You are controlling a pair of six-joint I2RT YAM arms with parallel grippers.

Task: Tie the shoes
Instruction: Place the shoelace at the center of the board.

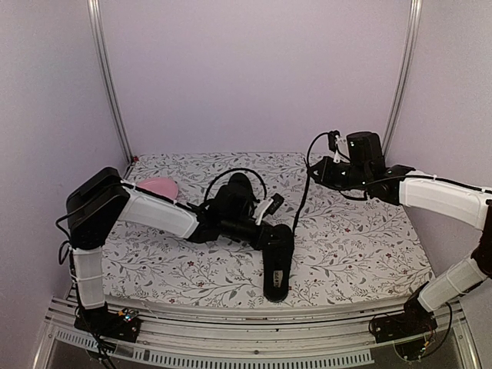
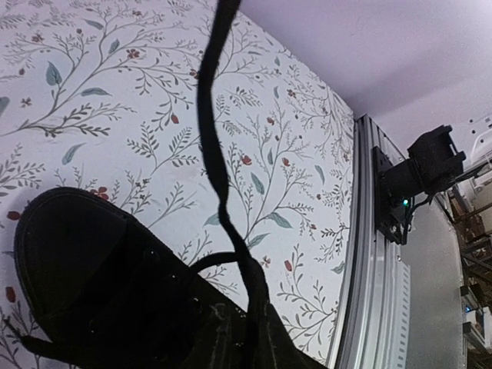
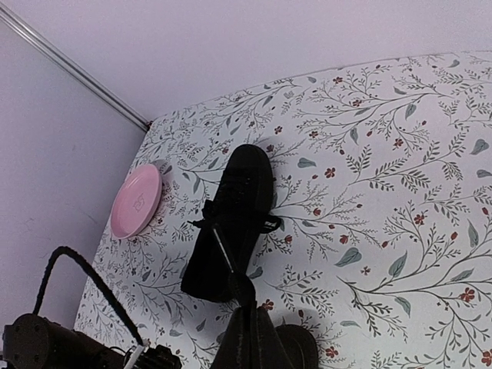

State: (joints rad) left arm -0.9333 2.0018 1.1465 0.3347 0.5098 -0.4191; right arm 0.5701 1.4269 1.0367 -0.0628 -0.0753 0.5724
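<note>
Two shoes (image 1: 277,269), one plate (image 3: 136,201); right fingers (image 3: 246,338) clamp lace (image 2: 211,154); left fingers (image 1: 267,229) unclear.

One black shoe (image 1: 277,265) lies by the near edge of the surface (image 1: 361,231). One lace (image 2: 213,154) rises off it in a single strand. One pink plate (image 1: 159,187) sits toward the far left corner. Two arms reach in: the left arm (image 1: 154,211) and the right arm (image 1: 442,196). Two metal rails stand at the far corners: the left rail (image 1: 111,84) and the right rail (image 1: 403,69).
</note>
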